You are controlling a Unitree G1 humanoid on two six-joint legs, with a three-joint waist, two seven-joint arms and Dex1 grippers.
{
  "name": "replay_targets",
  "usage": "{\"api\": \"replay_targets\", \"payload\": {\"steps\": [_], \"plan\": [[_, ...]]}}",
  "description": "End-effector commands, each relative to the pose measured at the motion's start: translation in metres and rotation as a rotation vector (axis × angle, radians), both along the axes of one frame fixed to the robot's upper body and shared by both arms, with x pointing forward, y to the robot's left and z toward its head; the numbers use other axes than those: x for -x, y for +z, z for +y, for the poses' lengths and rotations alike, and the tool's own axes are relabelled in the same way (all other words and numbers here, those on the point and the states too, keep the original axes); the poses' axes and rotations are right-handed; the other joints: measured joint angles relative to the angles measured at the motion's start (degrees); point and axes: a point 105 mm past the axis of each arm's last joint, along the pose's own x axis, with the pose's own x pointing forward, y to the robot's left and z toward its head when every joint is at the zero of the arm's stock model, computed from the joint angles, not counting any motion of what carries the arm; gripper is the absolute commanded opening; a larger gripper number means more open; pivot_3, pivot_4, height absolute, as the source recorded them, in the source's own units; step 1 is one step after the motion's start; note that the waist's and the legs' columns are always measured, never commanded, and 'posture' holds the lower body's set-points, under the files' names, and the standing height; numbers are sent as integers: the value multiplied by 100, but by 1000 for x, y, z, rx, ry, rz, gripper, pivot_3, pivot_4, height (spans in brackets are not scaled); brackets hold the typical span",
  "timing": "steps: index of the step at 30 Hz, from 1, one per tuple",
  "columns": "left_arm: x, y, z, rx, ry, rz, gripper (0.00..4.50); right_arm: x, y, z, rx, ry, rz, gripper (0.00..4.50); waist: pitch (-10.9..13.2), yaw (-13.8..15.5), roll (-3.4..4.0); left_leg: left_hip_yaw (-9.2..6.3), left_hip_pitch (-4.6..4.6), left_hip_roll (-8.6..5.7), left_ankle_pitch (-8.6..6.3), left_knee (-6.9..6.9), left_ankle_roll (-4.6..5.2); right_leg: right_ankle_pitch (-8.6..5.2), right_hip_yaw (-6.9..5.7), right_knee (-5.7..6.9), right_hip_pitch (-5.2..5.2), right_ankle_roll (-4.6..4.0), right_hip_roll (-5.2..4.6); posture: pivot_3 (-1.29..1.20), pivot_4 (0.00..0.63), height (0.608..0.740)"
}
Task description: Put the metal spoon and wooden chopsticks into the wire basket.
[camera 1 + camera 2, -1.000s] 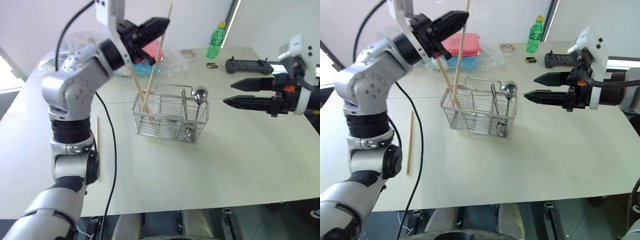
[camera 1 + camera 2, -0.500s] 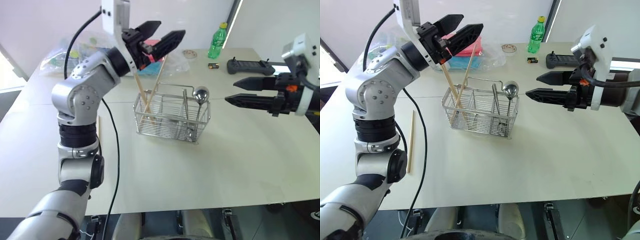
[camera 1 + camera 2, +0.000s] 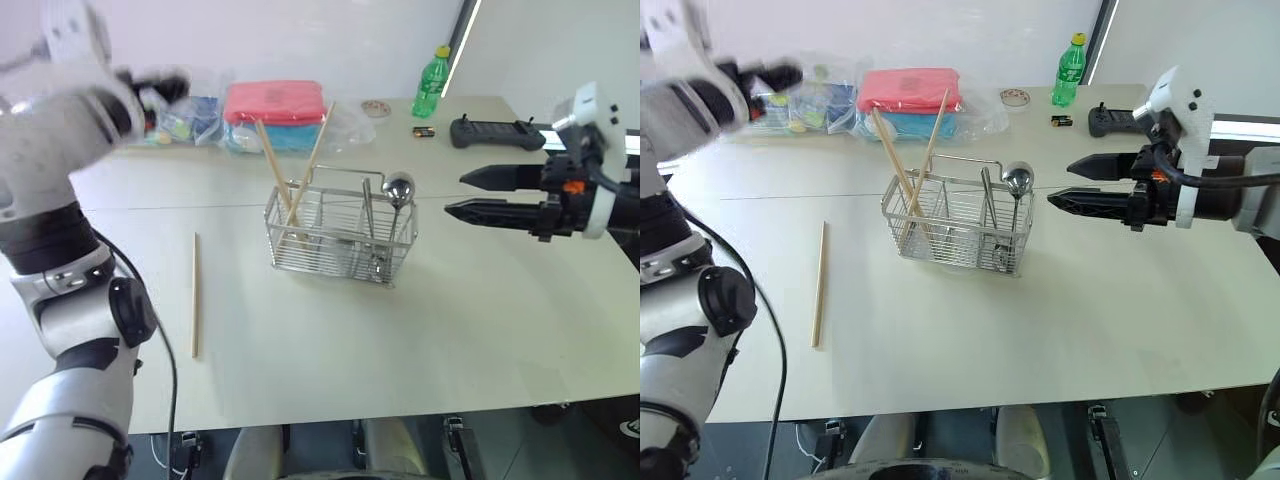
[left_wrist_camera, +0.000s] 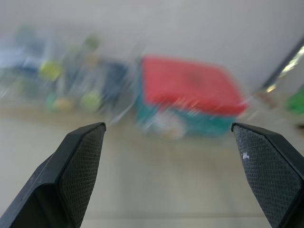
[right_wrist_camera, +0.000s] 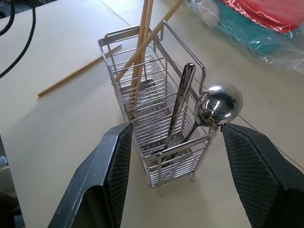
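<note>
The wire basket [image 3: 340, 235] stood mid-table just ahead of my right gripper [image 3: 458, 193], whose fingers were apart and empty. My left gripper [image 4: 171, 180] was spread wide, holding nothing, up by the bagged items at the far left. In the basket, 3 wooden chopsticks [image 3: 300, 185] leaned at its left end, one crossing the other two; the metal spoon [image 5: 216, 107] stood bowl-up at its right end beside a darker utensil [image 5: 180, 102]. 1 loose chopstick [image 3: 195, 292] lay on the table [image 3: 480, 320], left of the basket.
</note>
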Motion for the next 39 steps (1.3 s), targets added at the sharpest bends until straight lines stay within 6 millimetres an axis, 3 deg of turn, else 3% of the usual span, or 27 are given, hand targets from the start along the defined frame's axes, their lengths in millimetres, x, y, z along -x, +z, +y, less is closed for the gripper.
{"api": "replay_targets", "payload": {"steps": [1,6,10,17,25,36,37,39], "plan": [[10,-36,-4,-8,13,160,4471,2,6,-1,19,21,-30,3022,1,3,-3,0,-1,0,0,-1,0,0,0,-1,-1,0,0,0,150,699],[10,-75,-25,40,-38,272,4471,9,0,-2,89,81,-28,3022,9,44,-17,-2,-5,-1,1,-4,-4,1,-1,-3,-7,1,0,0,150,699],[13,-94,-25,26,-7,333,4471,6,3,-2,73,64,-36,3022,7,36,-13,2,2,0,2,-4,-8,2,0,0,-6,0,-1,0,150,699],[18,-106,-10,-2,97,370,4471,6,4,-5,58,35,-36,3022,7,87,-13,1,0,0,4,-3,-12,3,0,-1,-5,-2,-2,0,150,699],[18,-132,-26,31,50,463,4471,8,6,-4,27,20,-38,3022,6,106,-16,1,-5,-4,4,1,-11,3,0,-3,-4,-2,-6,0,150,699],[16,-148,-21,42,92,559,4471,6,7,-8,-1,-41,-47,3022,-2,102,-4,1,3,-4,4,0,-11,3,0,2,-2,-3,-6,0,150,699],[18,-152,-21,49,92,573,3968,6,7,-8,-2,-45,-51,3022,-5,101,1,2,3,-4,4,0,-11,3,0,2,-2,-3,-6,0,150,699],[19,-155,-22,57,90,588,3368,6,8,-8,-5,-51,-54,3022,-11,99,12,2,4,-4,4,-1,-11,3,0,2,-2,-3,-6,0,150,699]]}}
